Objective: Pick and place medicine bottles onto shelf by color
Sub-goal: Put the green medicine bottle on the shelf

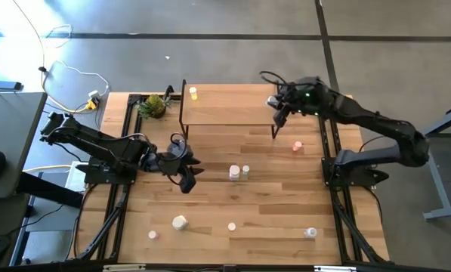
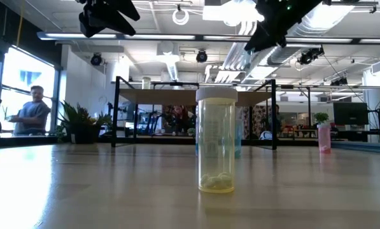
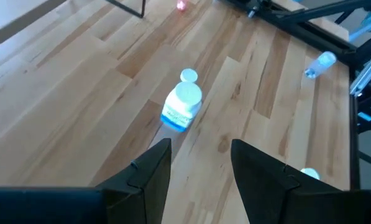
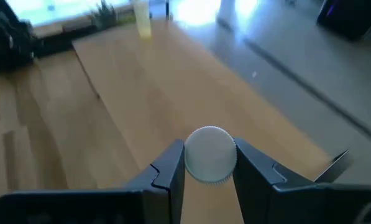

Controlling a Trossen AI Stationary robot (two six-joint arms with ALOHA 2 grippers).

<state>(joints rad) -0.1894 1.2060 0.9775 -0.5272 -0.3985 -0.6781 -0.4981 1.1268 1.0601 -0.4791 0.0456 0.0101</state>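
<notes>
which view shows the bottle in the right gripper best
The right wrist view: the bottle's white cap fills the gap in the right gripper above the shelf. The high view shows its cap only small at the fingertips; the low and left wrist views don't clearly show it.

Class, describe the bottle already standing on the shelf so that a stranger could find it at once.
Find the shelf, the raised light-wood board at the table's far edge. Near its far left corner, close to the leafy plant, stands one small pale yellow bottle. It alone stands on the board; the other standing bottles are down on the tabletop.

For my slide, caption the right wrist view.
Right claw shut on a white-capped bottle above the shelf.
</notes>
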